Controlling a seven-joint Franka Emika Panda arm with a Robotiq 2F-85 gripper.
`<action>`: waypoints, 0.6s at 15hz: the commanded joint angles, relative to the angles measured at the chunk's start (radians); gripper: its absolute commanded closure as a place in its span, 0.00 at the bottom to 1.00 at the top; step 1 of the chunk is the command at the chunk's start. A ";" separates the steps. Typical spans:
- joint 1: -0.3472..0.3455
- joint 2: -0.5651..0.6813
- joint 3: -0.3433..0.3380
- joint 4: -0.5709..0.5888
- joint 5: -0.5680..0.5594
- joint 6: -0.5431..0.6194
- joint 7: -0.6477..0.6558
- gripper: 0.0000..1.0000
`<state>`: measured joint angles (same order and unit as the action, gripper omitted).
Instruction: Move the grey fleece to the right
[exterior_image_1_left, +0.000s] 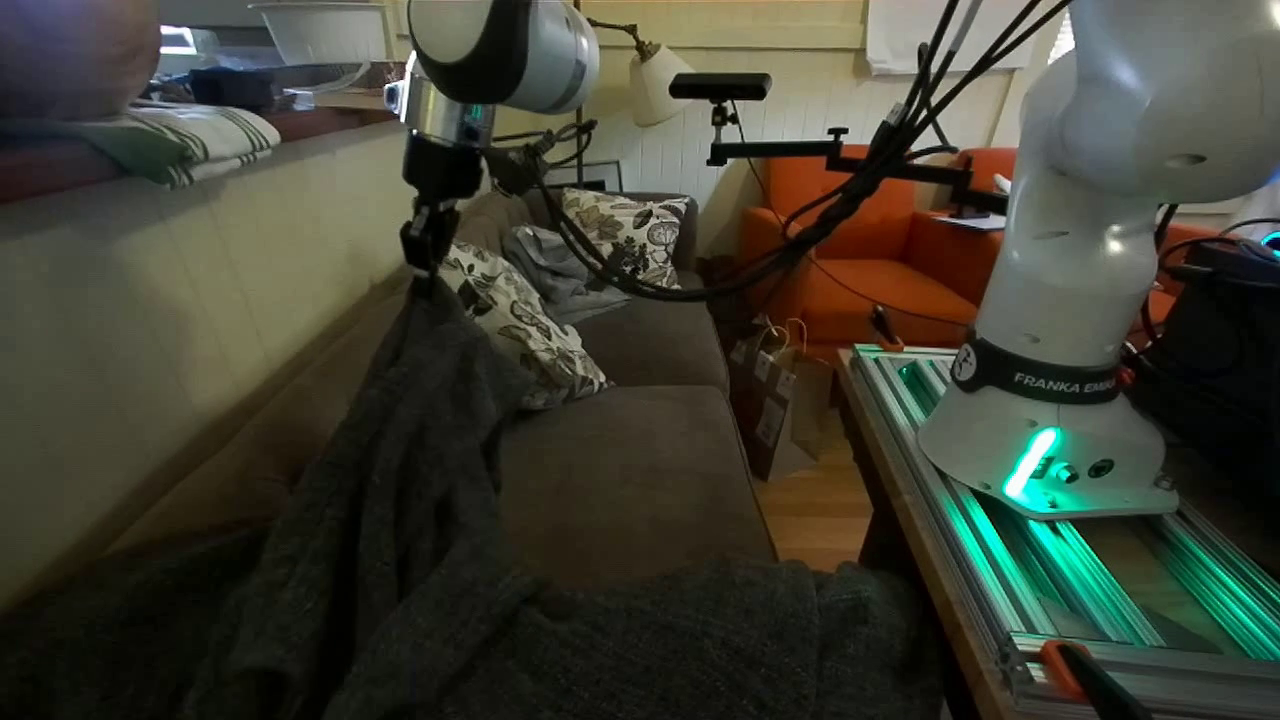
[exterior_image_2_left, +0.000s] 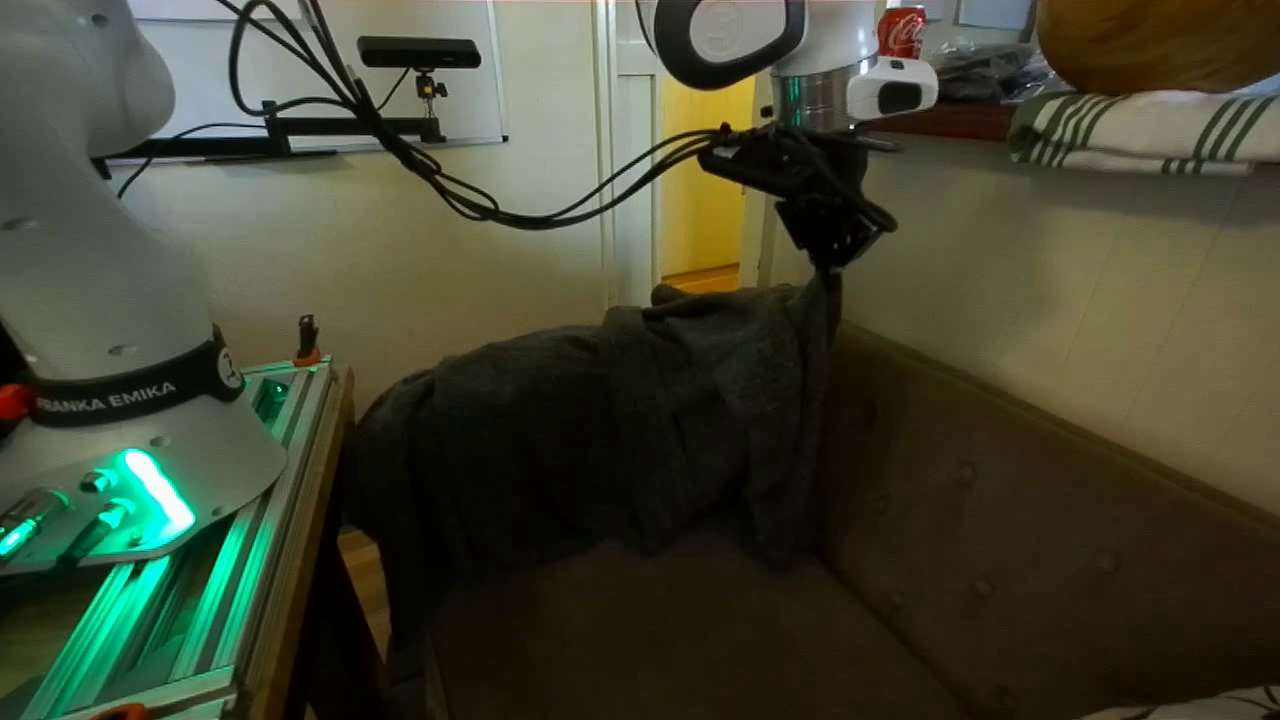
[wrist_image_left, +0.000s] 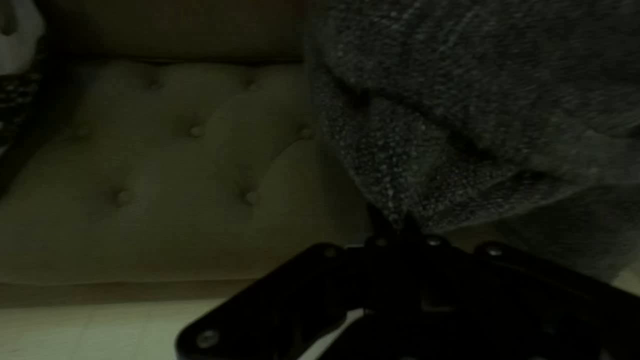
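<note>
The grey fleece (exterior_image_1_left: 400, 470) is a large dark charcoal blanket. In an exterior view it hangs from my gripper (exterior_image_1_left: 422, 272) in a tall fold and spreads across the near end of the sofa. In an exterior view the fleece (exterior_image_2_left: 620, 430) drapes over the sofa arm, with one corner pulled up to the gripper (exterior_image_2_left: 828, 262). In the wrist view the fleece (wrist_image_left: 465, 95) fills the upper right, and its pinched edge sits between the fingertips of the gripper (wrist_image_left: 396, 224). The gripper is shut on the fleece, above the seat near the backrest. The sofa arm is hidden under the fleece.
The sofa seat (exterior_image_1_left: 630, 470) and tufted backrest (exterior_image_2_left: 1000, 530) lie beside the fleece. A patterned cushion (exterior_image_1_left: 520, 325) leans close to the gripper. A ledge with a striped towel (exterior_image_2_left: 1130, 130) runs along the wall. The robot's table (exterior_image_1_left: 900, 550) stands opposite the sofa.
</note>
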<state>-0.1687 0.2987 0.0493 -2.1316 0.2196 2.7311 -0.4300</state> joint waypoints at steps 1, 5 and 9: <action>-0.057 0.003 -0.109 0.030 -0.087 0.091 0.033 0.99; -0.156 0.001 -0.221 0.052 -0.108 0.158 0.050 0.99; -0.181 0.019 -0.341 0.091 -0.156 0.204 0.169 0.99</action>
<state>-0.3424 0.3033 -0.2245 -2.0813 0.1359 2.8924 -0.3823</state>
